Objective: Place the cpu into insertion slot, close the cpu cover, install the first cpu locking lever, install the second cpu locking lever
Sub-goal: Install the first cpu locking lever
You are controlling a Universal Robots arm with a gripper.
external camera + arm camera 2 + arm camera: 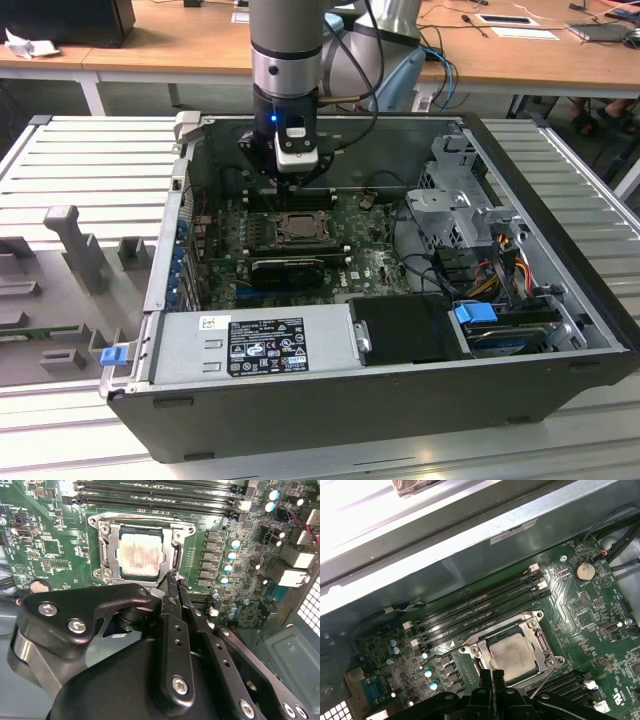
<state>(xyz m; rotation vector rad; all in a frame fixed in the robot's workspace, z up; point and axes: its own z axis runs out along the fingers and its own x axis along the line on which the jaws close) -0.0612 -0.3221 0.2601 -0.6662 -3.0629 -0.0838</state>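
Observation:
The cpu lies flat in the insertion slot on the green board, pale metal face up. The cpu cover lies down flat around it as a silvery frame. A thin wire locking lever slants away from the socket's corner. My gripper hangs just above one edge of the socket. Its black fingers are almost shut, and they seem to hold something thin between them.
Long black memory slots run along one side of the socket. A row of capacitors stands on another side. In the exterior view, the case walls, a grey power supply and a drive cage ring the board.

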